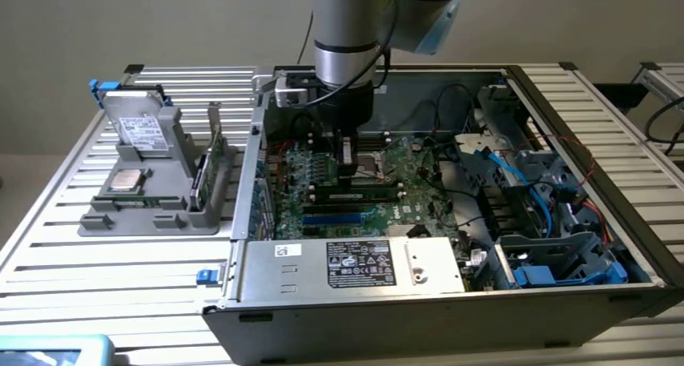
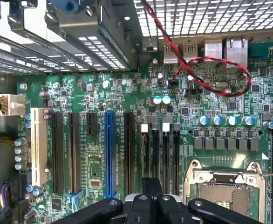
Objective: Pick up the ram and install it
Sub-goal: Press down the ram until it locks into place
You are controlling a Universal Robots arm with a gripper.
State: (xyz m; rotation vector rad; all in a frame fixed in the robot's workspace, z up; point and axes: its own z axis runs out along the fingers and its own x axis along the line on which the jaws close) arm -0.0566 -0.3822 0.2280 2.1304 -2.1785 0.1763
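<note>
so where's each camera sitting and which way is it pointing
Exterior view: off the arm, raised, looking down on the open computer case on a slatted table; the arm reaches into the case over the motherboard.
Wrist view: on the wrist, inside the case, facing the motherboard close up, with the gripper at the frame's edge.
Shared: the motherboard, its empty CPU socket and the gripper.

You see a silver-grey cylindrical arm [image 1: 344,38] with a pale blue joint cap, ending in a black end effector [image 2: 148,205] with round screws.
</note>
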